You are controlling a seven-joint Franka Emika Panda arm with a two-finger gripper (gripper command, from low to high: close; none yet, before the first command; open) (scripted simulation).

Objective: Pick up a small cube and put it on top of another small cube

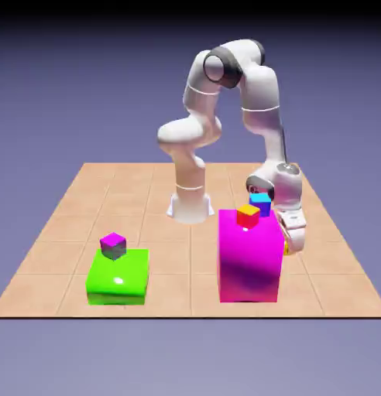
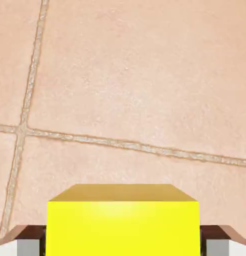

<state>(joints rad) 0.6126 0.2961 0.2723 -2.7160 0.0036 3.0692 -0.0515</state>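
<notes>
The small yellow cube [image 2: 123,220] fills the bottom of the hand view, and my gripper [image 2: 123,246] is shut on it, one fingertip [image 2: 29,246] against each side. In the exterior view only a yellow sliver of this cube [image 1: 285,248] shows at my gripper [image 1: 290,246], low behind the right edge of the big magenta block [image 1: 250,267]. The other small cube [image 1: 261,203], cyan on top with darker blue sides, sits on the back of that block's top, up and to the left of my hand. I cannot tell whether the yellow cube is off the table.
A red cube with an orange top [image 1: 248,215] sits on the magenta block just in front of the cyan cube. A grey cube with a magenta top [image 1: 112,245] rests on a green block [image 1: 118,276] at the exterior view's left. Tiled table [image 2: 135,75] lies under my hand.
</notes>
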